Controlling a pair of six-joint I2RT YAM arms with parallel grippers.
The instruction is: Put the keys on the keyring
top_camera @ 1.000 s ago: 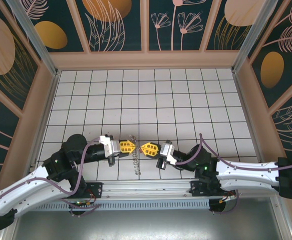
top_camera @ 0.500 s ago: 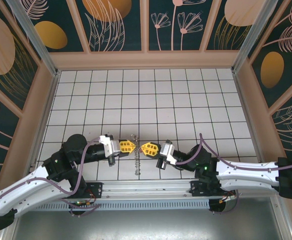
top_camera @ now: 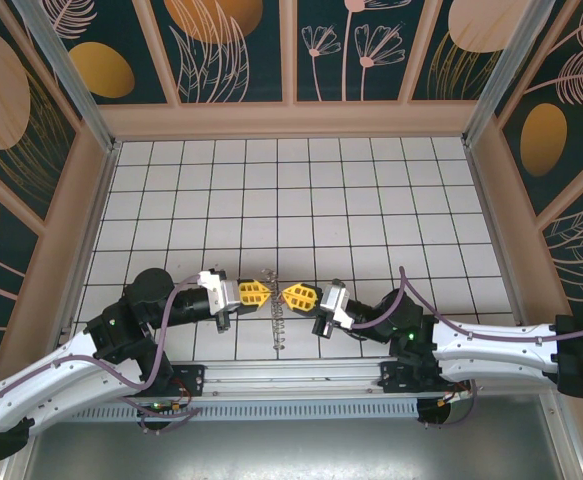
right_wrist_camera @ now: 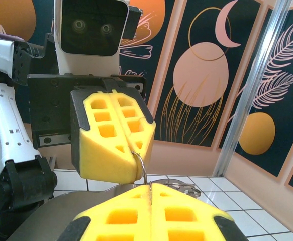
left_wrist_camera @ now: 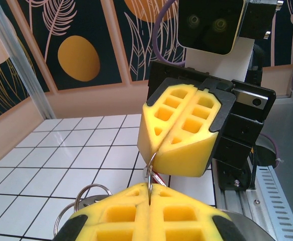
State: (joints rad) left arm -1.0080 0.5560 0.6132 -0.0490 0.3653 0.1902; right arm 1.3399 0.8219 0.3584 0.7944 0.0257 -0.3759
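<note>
Starting on the left: the left arm (top_camera: 71, 370) came in from the bottom-left corner and reached toward the middle of the near edge of the white tiled worktop (top_camera: 371, 200). Its left tool (top_camera: 254, 293) had the yellow foam pads pressed flat together, no gap at all. From its own wrist camera you could see a thin grey wire going right into the seam between the pads, so it was pinched on the keyring (left_wrist_camera: 150, 168).

The keyring sat in the tight space between the two tools, held up off the tiles. From above it looked edge-on, a skinny string of silver loops (top_camera: 278, 325) trailing down toward the near rail. In the left wrist view a few of those loops poked out just left of the pads. Right beside the wire, between the two sets of pads, there was a tiny red bit, the key (left_wrist_camera: 159, 178). Honestly I couldn't tell if it was already threaded on the wire or only resting against it, and most of it was hidden.

The right tool (top_camera: 298, 297) faced the left one nose to nose, nearly touching. Its pads were fully closed too, and the same wire curved into its seam. The right arm (top_camera: 481, 345) stretched off to the bottom-right corner.
</note>
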